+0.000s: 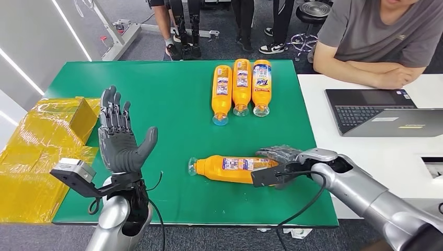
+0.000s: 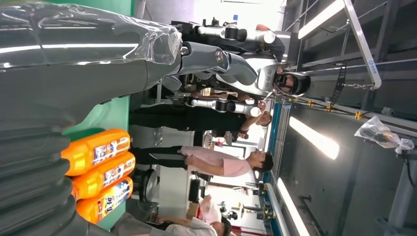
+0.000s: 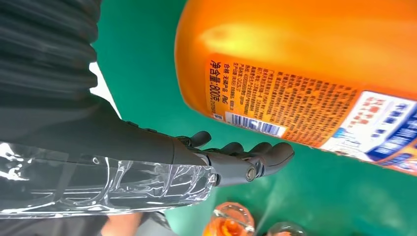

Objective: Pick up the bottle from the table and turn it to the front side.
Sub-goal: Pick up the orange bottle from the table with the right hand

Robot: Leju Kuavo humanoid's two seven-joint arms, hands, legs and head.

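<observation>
the green-topped rectangular table (image 1: 172,104) is the landmark. a lone orange plastic bottle (image 1: 230,168) lies on its side on the table's near right part, clear cap pointing toward the table's left. the right hand (image 1: 277,163) is at the bottle's base end, on the table's right side. three more orange plastic bottles (image 1: 241,86) lie side by side at the table's far edge, right of centre. the left hand (image 1: 119,137) is raised over the table's near left corner. a stack of yellow wrapped packages (image 1: 47,141) sits on the table's left part. a white desk (image 1: 386,151) adjoins the table's right edge, with a grey laptop (image 1: 381,112) on it and a seated person (image 1: 376,36) behind it.
</observation>
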